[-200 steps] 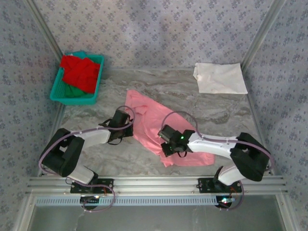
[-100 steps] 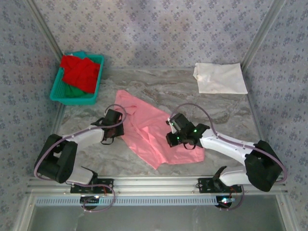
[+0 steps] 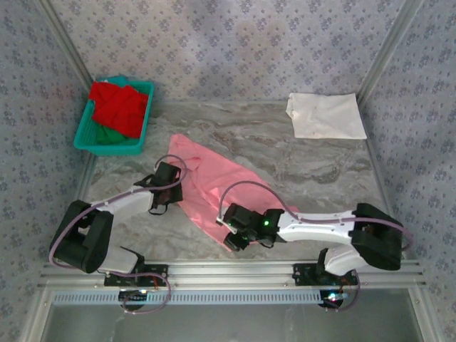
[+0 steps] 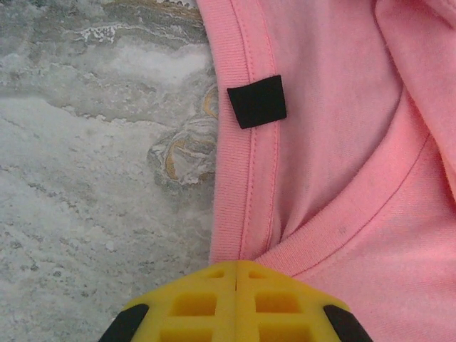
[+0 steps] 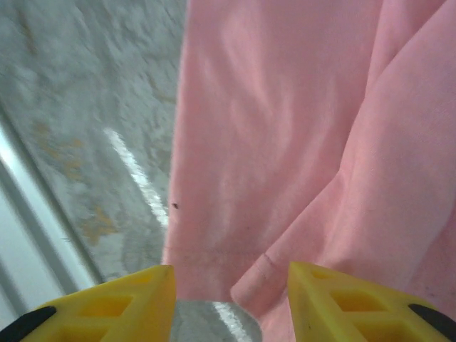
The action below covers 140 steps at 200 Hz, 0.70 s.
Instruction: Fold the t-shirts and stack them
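Pink t-shirt (image 3: 206, 187) lies crumpled mid-counter (image 3: 299, 153), running diagonally between my two arms. Left pincer (image 4: 236, 274) is closed tight, its tips pinched on the ribbed collar just below the black tag (image 4: 257, 101). Right pincer (image 5: 229, 285) sits at the shirt's near edge, jaws parted and gripping nothing; the cloth hem and bare counter show between them. White t-shirt (image 3: 326, 115) lies flat at the far right corner. Red t-shirt (image 3: 117, 105) and green t-shirt (image 3: 107, 134) are heaped in the teal basket (image 3: 107, 149), far left.
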{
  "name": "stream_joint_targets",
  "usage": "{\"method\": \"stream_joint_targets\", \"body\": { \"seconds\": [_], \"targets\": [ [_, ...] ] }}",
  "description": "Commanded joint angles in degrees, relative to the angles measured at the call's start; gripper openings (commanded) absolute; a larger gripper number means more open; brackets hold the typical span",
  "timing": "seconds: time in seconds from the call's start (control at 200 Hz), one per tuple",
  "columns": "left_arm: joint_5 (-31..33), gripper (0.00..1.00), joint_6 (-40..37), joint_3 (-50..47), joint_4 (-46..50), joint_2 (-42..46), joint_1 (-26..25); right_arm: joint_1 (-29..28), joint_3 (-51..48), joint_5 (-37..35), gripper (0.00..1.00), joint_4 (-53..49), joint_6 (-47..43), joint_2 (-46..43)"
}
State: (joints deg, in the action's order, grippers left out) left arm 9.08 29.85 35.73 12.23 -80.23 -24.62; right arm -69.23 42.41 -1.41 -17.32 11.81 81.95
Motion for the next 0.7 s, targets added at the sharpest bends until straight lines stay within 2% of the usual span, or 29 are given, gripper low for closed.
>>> {"method": "stream_joint_targets", "body": {
  "seconds": [0.0,0.16,0.26,0.37,0.485,0.545,0.61,0.67,0.695],
  "targets": [
    [1.52,0.0,-0.09,-0.03,0.93,1.29,0.38,-0.81,0.77,-1.29,0.47,-0.5,-2.2,3.44],
    [1.86,0.0,0.12,-1.06,0.7,2.33,0.45,-0.05,1.73,-1.27,0.43,-0.86,-1.73,6.78],
    [1.9,0.0,0.21,-1.18,0.6,2.58,0.45,0.44,2.56,-2.39,0.23,-1.87,-1.71,7.87],
    [2.15,0.0,0.21,-1.17,0.91,2.93,0.45,1.47,2.97,-1.98,0.18,-2.82,-1.11,6.08],
    [2.68,0.0,0.13,-1.42,1.13,3.48,0.79,3.95,2.61,0.21,0.05,-3.21,-0.74,2.64],
    [2.75,0.0,0.21,-1.57,1.13,3.6,1.04,5.53,2.64,1.4,0.04,-4.06,-0.7,0.58],
    [2.76,0.0,0.13,-1.67,1.04,3.7,1.24,7.28,2.95,3.39,0.07,-5.19,-0.92,-1.67],
    [2.78,0.0,0.02,-1.7,1.04,3.69,1.33,9.17,3.2,5.19,0.0,-5.91,-1.18,-3.92],
    [2.86,0.0,-0.05,-1.67,0.99,3.6,1.42,10.12,3.33,5.84,0.0,-6.3,-1.05,-4.89]
  ]
}}
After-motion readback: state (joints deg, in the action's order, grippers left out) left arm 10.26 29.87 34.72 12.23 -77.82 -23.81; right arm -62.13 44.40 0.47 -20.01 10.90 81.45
